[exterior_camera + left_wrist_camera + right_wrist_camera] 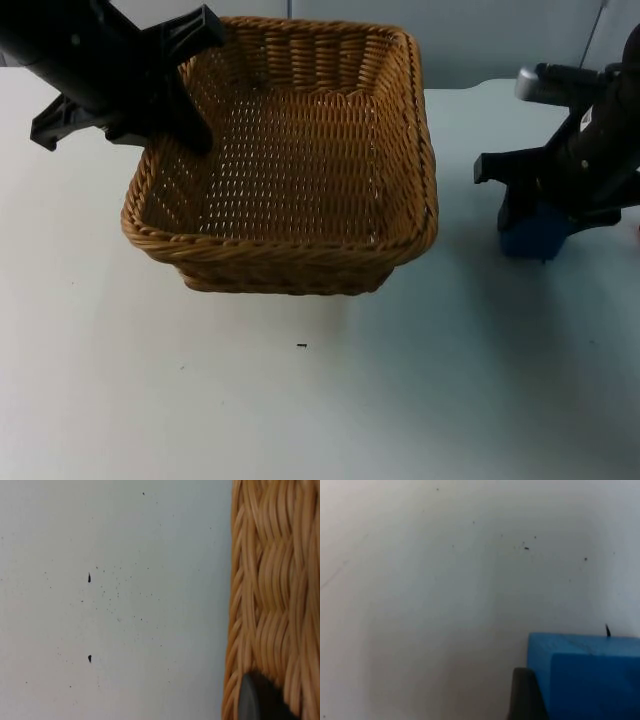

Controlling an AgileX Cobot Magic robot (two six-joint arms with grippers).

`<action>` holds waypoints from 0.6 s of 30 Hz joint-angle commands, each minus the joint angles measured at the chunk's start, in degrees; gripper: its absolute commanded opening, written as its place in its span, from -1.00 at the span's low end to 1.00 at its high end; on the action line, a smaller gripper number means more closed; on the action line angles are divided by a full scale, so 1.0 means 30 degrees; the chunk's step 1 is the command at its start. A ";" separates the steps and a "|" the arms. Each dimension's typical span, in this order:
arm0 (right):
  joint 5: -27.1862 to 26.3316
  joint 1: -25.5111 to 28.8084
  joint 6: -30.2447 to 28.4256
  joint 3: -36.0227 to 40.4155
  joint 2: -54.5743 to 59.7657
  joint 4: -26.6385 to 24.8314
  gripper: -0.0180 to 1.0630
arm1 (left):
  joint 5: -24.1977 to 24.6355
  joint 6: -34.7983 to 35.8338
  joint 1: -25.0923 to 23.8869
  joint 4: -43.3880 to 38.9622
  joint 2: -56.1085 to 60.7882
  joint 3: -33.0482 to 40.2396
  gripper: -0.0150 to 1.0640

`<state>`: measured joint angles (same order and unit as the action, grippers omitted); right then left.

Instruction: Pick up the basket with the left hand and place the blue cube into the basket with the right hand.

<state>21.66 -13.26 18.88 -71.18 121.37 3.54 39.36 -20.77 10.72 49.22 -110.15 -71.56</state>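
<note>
Right gripper (545,225) pinched your blue cube (533,236) near table's right edge | left gripper (185,105) clamped basket (290,170) rim | risk: cube could slip mid-carry.

The wicker basket (300,170) was square, tan, open-topped and empty, tilted so its rear left corner rode higher. The blue cube (533,237) sat low, well to the right of the basket, apart from it.

A white table top (300,420) fills the near scene, unevenly lit, with a few tiny dark specks (301,346) near its middle. At the far edge stands a grey partition wall (500,40).
</note>
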 commanded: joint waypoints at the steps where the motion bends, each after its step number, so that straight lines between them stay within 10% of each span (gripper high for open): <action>1: 0.0039 0.0048 -0.0232 -0.0150 -0.0336 0.0353 -0.97 | 0.0178 -0.0011 0.0142 0.0520 0.0407 -0.0054 -0.98; 18: 0.2971 -0.0920 -0.3611 -0.0150 -0.9943 0.0435 -0.97 | 0.0125 -0.0011 0.0142 0.0520 0.0407 -0.0054 -0.98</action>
<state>30.31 -14.22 9.62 -71.18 96.43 4.60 39.36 -20.88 10.72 49.22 -110.15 -71.56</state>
